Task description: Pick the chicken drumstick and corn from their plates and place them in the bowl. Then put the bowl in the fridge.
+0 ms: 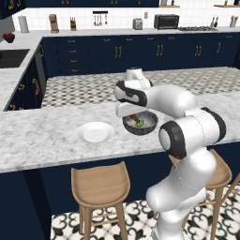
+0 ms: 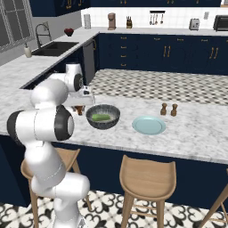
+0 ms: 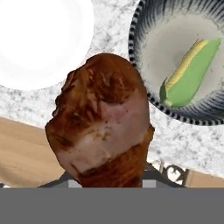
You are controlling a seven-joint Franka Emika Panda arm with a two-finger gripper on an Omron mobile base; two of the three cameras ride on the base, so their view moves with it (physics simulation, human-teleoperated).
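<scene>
My gripper [image 2: 80, 107] is shut on the chicken drumstick [image 3: 103, 122], a reddish-brown piece held above the marble counter. It hangs between the white plate [image 3: 41, 39] and the bowl [image 3: 136, 41], close to the bowl's rim. The dark speckled bowl [image 1: 140, 131] [image 2: 103, 125] holds the corn [image 3: 190, 72] [image 2: 100, 117], lying on its grey inside. In the left base view the drumstick [image 1: 134, 117] shows under the hand at the bowl's far-left rim. The white plate [image 1: 95, 132] is bare. The pale blue plate [image 2: 148, 125] lies right of the bowl, also bare. The fridge is out of view.
Two small shakers [image 2: 168, 109] stand behind the blue plate. Wooden stools [image 1: 100, 185] [image 2: 147, 173] sit under the counter's near edge. A sink [image 2: 53, 48] is set in the side counter at far left. Navy cabinets line the back wall.
</scene>
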